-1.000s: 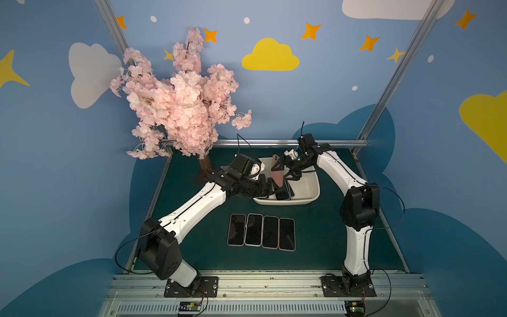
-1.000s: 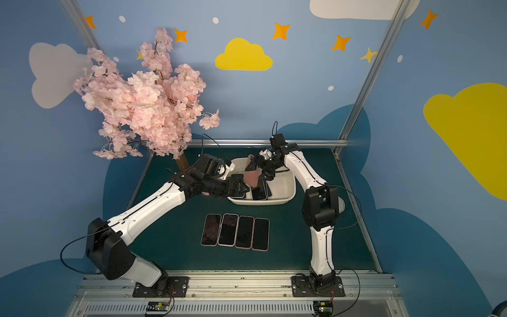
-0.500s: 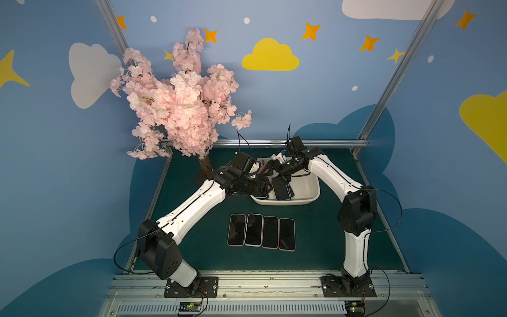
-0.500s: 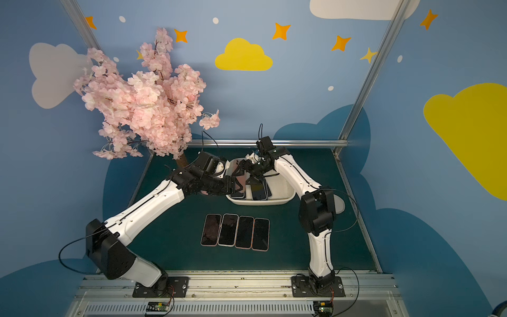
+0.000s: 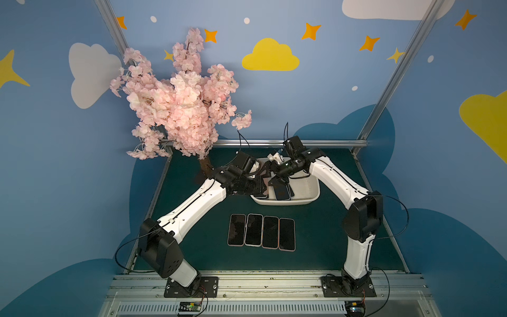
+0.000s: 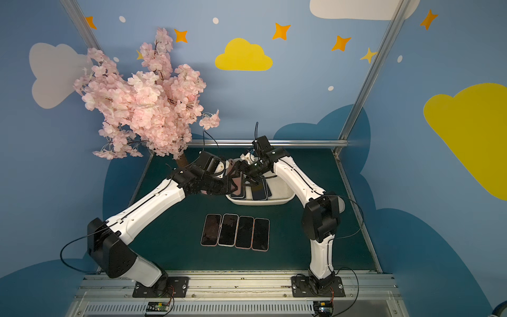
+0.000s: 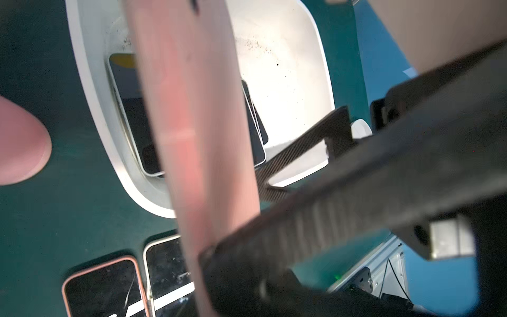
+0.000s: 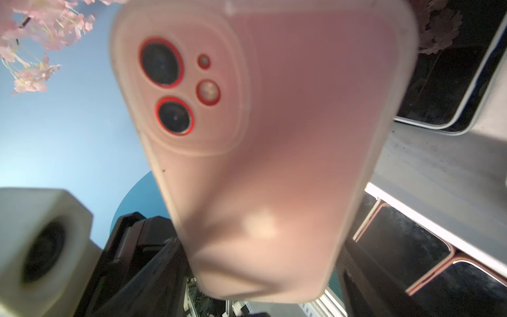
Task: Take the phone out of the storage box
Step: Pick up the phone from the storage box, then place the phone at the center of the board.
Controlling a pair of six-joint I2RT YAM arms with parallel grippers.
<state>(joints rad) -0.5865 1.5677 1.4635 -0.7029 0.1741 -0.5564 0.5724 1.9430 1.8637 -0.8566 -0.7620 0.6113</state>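
The cream-white storage box (image 5: pixel 310 201) (image 6: pixel 285 201) stands on the green mat at the back, with several dark-screened phones (image 5: pixel 282 193) lying in its left part. A pink-cased phone (image 6: pixel 235 179) hangs above the box's left end, between my two grippers. My right gripper (image 5: pixel 270 170) is shut across its width. In the right wrist view its pink back and camera lenses (image 8: pixel 274 137) fill the frame, with black fingers (image 8: pixel 365 274) at both sides. My left gripper (image 5: pixel 260 182) is at the same phone. The left wrist view shows the phone edge-on (image 7: pixel 197 123) with a dark ribbed finger (image 7: pixel 274 233) against it. Its other finger is hidden.
Several phones (image 5: pixel 262 232) lie side by side, screens up, in a row on the mat in front of the box. A pink blossom tree (image 5: pixel 181 101) stands at the back left, its trunk just behind my left arm. Metal rails edge the mat.
My right arm has carried the pink phone leftward over the box toward my left gripper. The left gripper has come up to the phone and its jaws have narrowed.
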